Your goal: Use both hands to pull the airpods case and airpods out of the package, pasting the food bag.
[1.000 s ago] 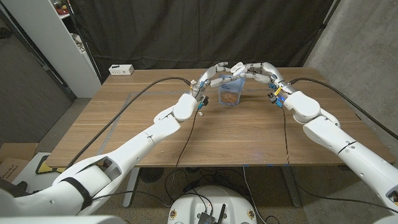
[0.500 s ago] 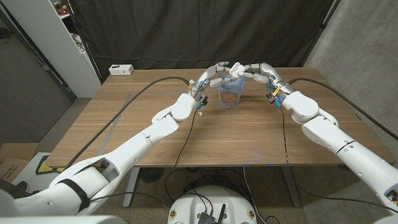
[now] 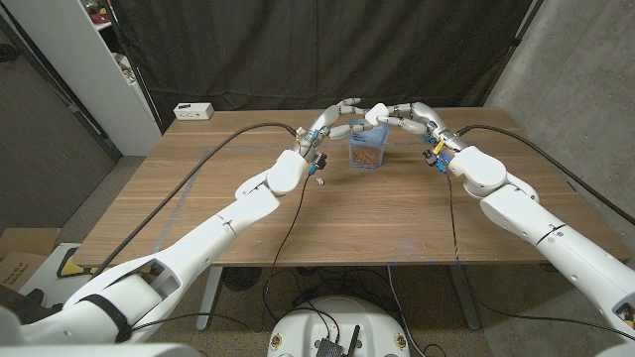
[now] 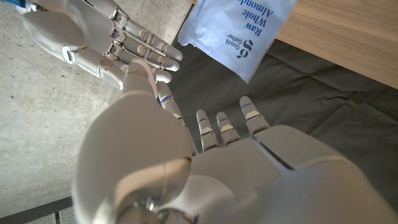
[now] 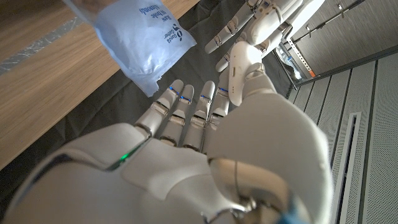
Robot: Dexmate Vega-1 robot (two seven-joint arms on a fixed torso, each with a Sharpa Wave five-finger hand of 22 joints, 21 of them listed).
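Note:
A pale blue food bag (image 3: 365,149) printed "Raw Whole Almonds" stands upright at the table's far middle, with nuts showing through its window. My left hand (image 3: 335,117) hovers just left of the bag's top, fingers spread and holding nothing. My right hand (image 3: 402,112) reaches in from the other side, its fingertips close to the bag's top edge. In the left wrist view the bag (image 4: 239,31) hangs clear of my left hand's fingers (image 4: 222,127), and the right hand (image 4: 106,43) stretches toward the bag's corner. In the right wrist view the bag (image 5: 134,37) lies just past my straight fingers (image 5: 186,106).
A small white box (image 3: 193,111) sits at the table's back left corner. Black cables (image 3: 233,139) trail over the table along both arms. A black curtain hangs behind the table, and a white shelf unit (image 3: 89,69) stands off to the left.
My left hand has barely moved, and its fingers still meet the right hand's above the bag's top. The right hand has stayed near the top edge.

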